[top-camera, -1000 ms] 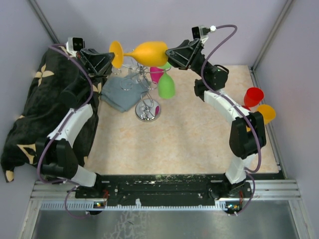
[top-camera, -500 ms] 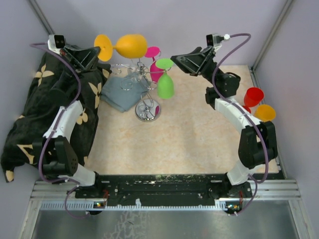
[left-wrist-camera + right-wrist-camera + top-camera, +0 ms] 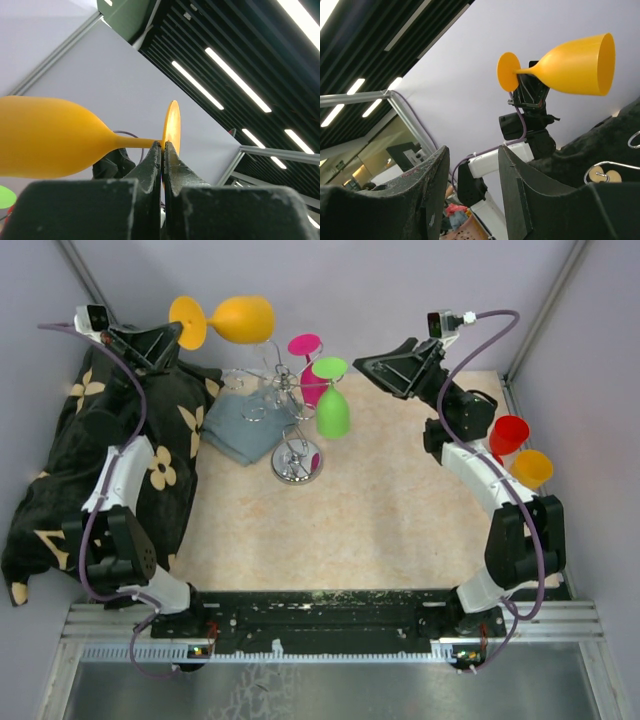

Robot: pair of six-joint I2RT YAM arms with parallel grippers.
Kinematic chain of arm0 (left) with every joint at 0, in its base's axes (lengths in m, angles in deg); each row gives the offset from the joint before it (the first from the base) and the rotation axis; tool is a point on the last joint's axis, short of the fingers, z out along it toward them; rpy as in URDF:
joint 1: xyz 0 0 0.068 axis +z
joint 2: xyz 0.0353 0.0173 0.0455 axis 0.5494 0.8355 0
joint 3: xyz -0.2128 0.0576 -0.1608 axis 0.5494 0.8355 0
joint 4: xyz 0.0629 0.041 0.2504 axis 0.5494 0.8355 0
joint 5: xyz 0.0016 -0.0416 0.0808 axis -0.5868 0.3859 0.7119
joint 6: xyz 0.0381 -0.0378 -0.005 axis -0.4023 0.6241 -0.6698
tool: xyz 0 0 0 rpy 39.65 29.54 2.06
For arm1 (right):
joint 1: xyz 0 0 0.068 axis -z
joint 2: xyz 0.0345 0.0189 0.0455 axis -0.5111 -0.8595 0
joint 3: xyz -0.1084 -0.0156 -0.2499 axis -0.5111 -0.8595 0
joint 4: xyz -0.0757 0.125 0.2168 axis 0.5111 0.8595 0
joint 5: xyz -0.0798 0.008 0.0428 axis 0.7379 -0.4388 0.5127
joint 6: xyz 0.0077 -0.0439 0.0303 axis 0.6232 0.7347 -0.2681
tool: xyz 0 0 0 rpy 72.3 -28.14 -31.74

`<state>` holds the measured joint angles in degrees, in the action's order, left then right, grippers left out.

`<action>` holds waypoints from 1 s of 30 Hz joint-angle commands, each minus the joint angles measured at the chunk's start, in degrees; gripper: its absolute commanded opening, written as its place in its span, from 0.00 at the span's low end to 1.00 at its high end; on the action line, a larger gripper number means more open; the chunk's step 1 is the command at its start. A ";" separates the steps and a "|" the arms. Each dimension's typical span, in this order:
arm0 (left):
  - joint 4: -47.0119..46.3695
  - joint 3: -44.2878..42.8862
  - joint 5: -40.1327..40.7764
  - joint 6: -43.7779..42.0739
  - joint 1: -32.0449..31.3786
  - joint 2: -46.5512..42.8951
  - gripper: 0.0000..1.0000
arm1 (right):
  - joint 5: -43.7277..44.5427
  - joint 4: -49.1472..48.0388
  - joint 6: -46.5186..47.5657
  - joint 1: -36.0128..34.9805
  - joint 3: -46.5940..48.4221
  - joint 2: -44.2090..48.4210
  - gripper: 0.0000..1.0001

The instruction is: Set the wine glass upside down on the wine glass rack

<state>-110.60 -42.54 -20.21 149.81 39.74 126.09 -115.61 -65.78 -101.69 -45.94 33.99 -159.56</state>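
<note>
High at far left: left jaws clamp glass [image 3: 243, 318] by foot, sideways. Looks light, stiff, slippery; stem best hold. Right jaws open, empty. Rack [image 3: 296, 466] near.

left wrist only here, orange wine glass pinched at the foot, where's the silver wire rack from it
Observer: In the top view the silver wire wine glass rack stands on the beige table, right of the orange wine glass and nearer the arms' bases.
Operator: is the right arm in the way
Observer: No. The right gripper is open and empty, off to the rack's right and not touching it.
</note>
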 commanded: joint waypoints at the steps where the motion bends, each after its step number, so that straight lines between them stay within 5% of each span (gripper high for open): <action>1: 2.12 -3.79 -1.72 -1.81 2.77 0.14 0.00 | -2.14 -2.37 1.61 0.64 0.63 1.83 0.44; 17: 39.35 -3.12 -5.43 -30.65 10.18 -9.45 0.00 | -8.29 6.02 8.54 1.85 2.16 3.78 0.44; 24: 64.41 -2.62 -5.09 -47.03 10.21 -13.78 0.00 | -7.68 5.92 9.07 1.90 1.19 4.64 0.44; 30: 70.00 1.58 -5.21 -49.72 10.20 -15.31 0.00 | -5.56 7.92 11.22 1.84 -1.24 6.82 0.44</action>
<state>-48.92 -42.80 -25.21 105.75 49.73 112.11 -122.72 -57.12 -93.21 -44.45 33.36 -156.89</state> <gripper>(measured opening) 0.014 0.443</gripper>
